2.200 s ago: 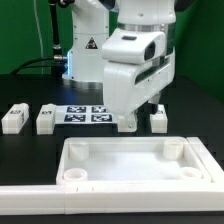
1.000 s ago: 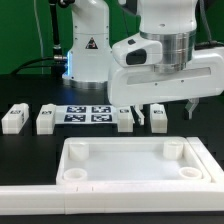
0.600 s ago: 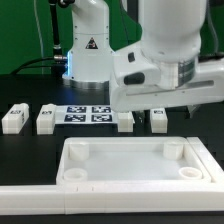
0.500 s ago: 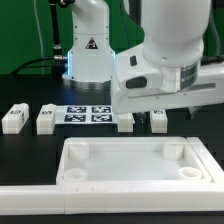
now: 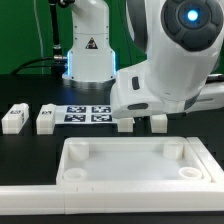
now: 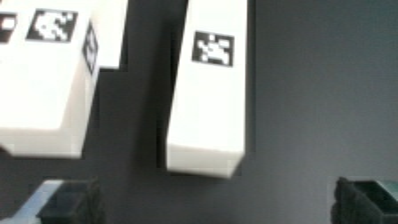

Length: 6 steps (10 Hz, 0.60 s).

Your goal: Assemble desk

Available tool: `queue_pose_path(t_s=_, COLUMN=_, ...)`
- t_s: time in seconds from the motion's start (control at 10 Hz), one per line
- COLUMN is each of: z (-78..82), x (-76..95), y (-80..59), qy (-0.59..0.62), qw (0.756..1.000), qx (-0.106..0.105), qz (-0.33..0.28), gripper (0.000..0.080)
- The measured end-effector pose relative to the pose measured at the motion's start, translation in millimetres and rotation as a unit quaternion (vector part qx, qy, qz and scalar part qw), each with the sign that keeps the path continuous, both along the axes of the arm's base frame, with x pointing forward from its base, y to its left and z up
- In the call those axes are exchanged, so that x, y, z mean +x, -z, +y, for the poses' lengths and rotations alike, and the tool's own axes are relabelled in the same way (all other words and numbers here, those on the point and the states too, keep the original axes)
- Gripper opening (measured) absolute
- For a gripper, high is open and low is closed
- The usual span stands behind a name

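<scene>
Desk top (image 5: 140, 143): lies flat, rim up, at the front of the black table (image 5: 25, 90), a round socket in each corner, front edge just behind a long white bar (image 5: 40, 205). Behind the back rim, a narrow strip of bare table, then a row of four legs lying down: outer leg (image 5: 13, 117) and next leg (image 5: 45, 119) toward the exterior view's left, close but apart; third leg (image 5: 125, 124) and fourth leg (image 5: 158, 122) toward the right, partly hidden under the arm (image 5: 170, 70) hanging low over them. Between the pairs, slightly farther back, the marker board (image 5: 88, 113). Open black table beside the top's left edge and around the outer leg. From the wrist: two tagged legs lying parallel, middle leg (image 6: 210, 110) and side leg (image 6: 50, 90), a dark gap between, not touching; cannot tell which of the row. Gripper (image 6: 214, 203): jaws spread wide, fingers (image 6: 64, 205) out at either side, clear of the middle leg's end, holding nothing.
</scene>
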State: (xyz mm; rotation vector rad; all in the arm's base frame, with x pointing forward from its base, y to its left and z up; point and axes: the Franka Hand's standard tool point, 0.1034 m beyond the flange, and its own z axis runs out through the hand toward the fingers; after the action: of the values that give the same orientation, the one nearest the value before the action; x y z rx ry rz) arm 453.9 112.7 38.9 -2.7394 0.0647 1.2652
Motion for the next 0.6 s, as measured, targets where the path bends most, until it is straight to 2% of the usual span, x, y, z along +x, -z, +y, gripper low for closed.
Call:
queue_pose_path(t_s=0.1, z=2.9, x=-3.7, y=0.7, qy=0.016, qw=1.0, qx=-0.019, qz=0.012, gripper=0.0649)
queue_pose_path(t_s=0.2, z=2.6, x=-2.7, y=1.1, qy=0.009, qw=1.0, qx=-0.009, qz=0.008, gripper=0.0649)
queue_pose_path(t_s=0.5, z=2.9, x=-3.5, y=1.5, qy=0.008, qw=1.0, qx=-0.009, qz=0.008, gripper=0.0649)
queue_pose_path(t_s=0.6, z=3.8, x=-8.9, y=7.3, qy=0.009, qw=1.0, qx=-0.01, qz=0.01, gripper=0.0649)
